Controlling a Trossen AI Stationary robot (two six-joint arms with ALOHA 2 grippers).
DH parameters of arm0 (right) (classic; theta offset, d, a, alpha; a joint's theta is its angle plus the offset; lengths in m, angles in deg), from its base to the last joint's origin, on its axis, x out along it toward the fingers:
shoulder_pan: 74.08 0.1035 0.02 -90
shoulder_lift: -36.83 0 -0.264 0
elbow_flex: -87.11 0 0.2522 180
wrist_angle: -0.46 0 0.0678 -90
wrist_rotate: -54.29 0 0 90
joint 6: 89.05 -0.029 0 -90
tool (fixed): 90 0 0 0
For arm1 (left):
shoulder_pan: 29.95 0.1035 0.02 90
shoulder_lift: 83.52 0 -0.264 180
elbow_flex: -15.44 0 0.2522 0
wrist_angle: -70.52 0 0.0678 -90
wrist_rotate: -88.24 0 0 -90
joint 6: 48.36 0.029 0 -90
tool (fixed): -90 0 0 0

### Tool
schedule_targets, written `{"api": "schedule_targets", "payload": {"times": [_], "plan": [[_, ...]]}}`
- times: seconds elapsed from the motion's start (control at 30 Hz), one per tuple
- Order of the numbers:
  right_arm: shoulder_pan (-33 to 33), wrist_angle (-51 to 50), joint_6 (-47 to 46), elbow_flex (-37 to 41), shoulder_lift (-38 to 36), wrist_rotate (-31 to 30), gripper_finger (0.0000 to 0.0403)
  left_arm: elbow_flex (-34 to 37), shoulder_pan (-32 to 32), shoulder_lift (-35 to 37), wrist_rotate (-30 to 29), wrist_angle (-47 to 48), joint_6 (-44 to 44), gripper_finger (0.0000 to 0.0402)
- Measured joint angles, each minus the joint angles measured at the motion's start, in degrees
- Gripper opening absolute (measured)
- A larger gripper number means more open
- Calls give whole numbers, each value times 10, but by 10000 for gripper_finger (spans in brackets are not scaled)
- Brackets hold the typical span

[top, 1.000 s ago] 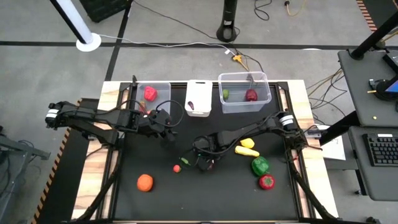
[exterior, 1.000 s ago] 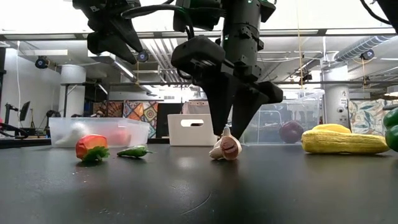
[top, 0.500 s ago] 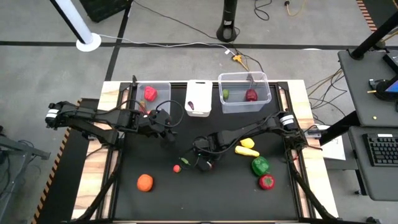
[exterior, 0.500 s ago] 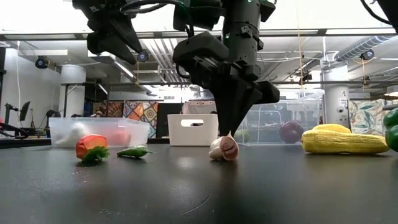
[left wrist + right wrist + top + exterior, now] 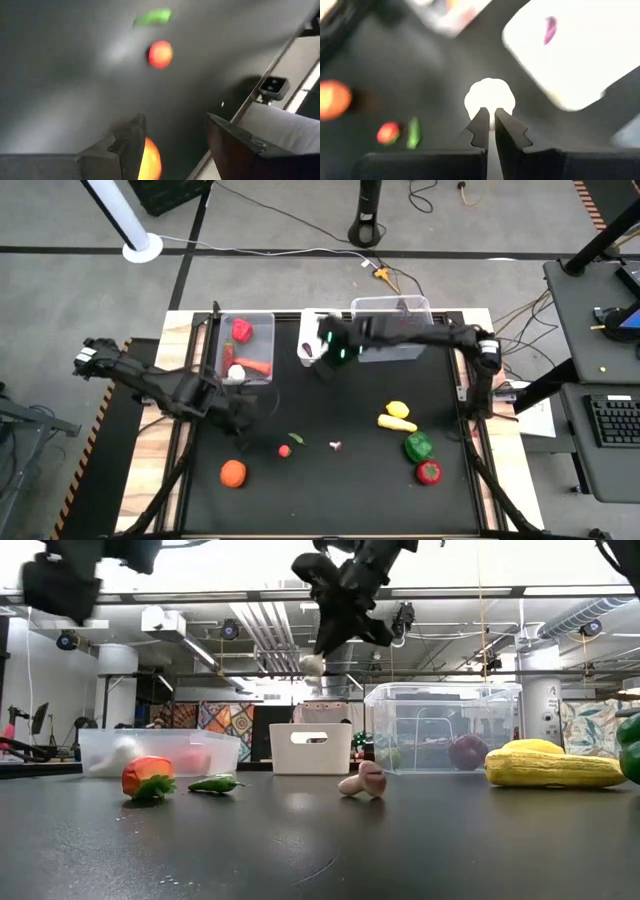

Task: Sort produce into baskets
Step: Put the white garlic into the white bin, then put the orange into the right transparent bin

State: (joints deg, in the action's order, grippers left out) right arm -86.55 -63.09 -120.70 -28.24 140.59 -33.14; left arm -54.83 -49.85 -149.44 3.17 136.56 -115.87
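the white garlic [image 5: 490,100] is pinched at its stem between the closed fingers of the right end effector [image 5: 489,131], lifted high off the desk [image 5: 340,490]; in the low view it hangs as a small pale bulb [image 5: 314,664] above the white tub [image 5: 311,748]. a second ago this end effector stood low at mid-desk around the garlic and a mushroom, its fingers apart, then closing; now it is up at the back, by the white tub [image 5: 318,332], with one pinkish mushroom [image 5: 335,445] left lying on the desk, seen in the low view near the middle [image 5: 363,778].

the left end effector [image 5: 172,137] has moved too: earlier it hovered near the left clear tub, now it sits further forward, just above the orange [image 5: 233,472], fingers partly open and empty; the orange shows between them [image 5: 152,161].

the left clear tub [image 5: 262,320] now shows a red piece, a white one and a carrot; before, only the red piece was seen, the arm covering the rest. the wider clear tub [image 5: 425,305] is partly covered by the right arm.

on the desk lie a small red fruit [image 5: 284,450], a green chili [image 5: 296,438], a lemon [image 5: 398,409], a yellow squash-like piece [image 5: 397,423], a green pepper [image 5: 418,446] and a red pepper [image 5: 429,472], unmoved.
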Motion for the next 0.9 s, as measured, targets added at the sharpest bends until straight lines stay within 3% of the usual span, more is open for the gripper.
{"api": "schedule_targets", "payload": {"times": [0.23,0.43,0.57,0.9], "plan": [[-121,-8,88,-65,47,21,13,0,-70,-17,3,53,-177,186],[-163,-67,130,-134,95,33,21,0,-89,-50,-2,67,-258,188],[-173,-111,149,-166,119,33,59,0,-89,-77,26,68,-282,207],[-174,-146,188,-204,119,35,157,0,-114,-134,108,62,-318,302]]}}
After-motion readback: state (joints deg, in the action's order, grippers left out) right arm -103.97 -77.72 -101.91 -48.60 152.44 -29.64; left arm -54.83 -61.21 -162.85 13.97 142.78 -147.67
